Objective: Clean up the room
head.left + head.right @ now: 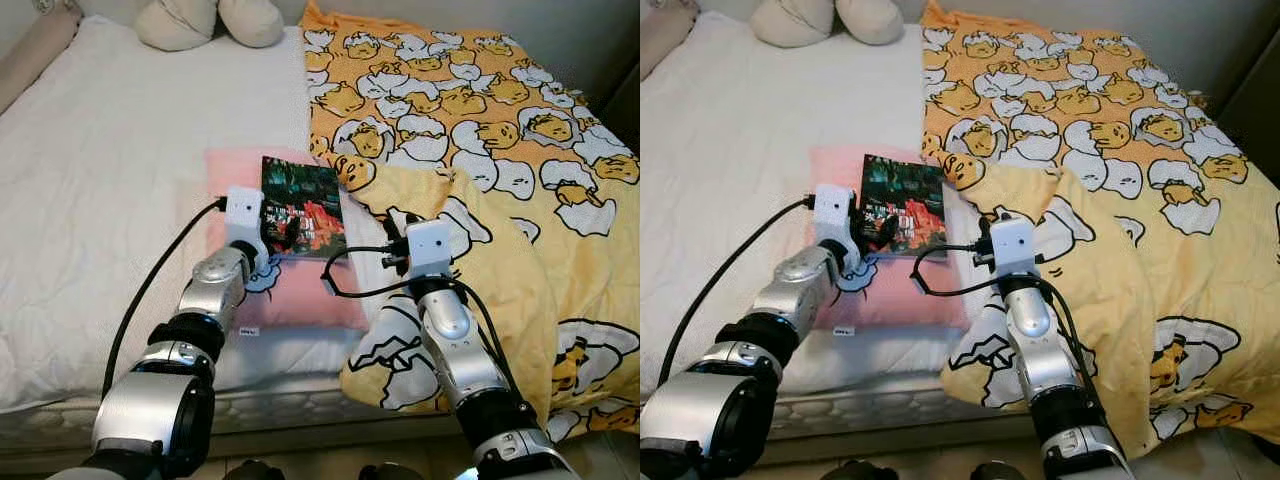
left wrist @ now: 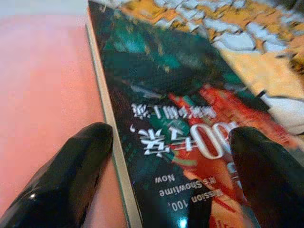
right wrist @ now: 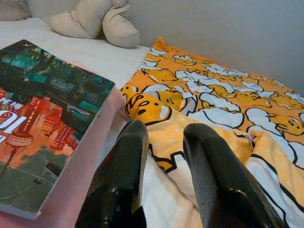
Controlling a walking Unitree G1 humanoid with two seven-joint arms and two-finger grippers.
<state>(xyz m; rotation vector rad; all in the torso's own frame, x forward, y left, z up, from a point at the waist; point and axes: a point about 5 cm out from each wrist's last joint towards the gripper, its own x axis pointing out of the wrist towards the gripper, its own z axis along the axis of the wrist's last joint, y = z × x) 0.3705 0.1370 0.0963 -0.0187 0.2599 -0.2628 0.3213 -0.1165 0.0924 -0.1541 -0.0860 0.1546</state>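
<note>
A paperback book (image 1: 300, 200) with a dark green and red cover lies flat on a pink pillow (image 1: 300, 292) on the bed. My left gripper (image 1: 278, 236) is at the book's near left corner, open. In the left wrist view one finger (image 2: 71, 171) rests on the pillow beside the spine and the other finger (image 2: 266, 175) lies over the cover (image 2: 185, 95). My right gripper (image 3: 166, 130) hovers just right of the book, over the folded edge of the yellow blanket (image 1: 480, 130), open by a narrow gap with nothing between its fingers.
The white mattress sheet (image 1: 100, 180) spreads to the left. A cream plush cushion (image 1: 210, 20) lies at the head of the bed, with a beige bolster (image 1: 35, 55) in the far left corner. The blanket hangs over the near mattress edge (image 1: 300, 410).
</note>
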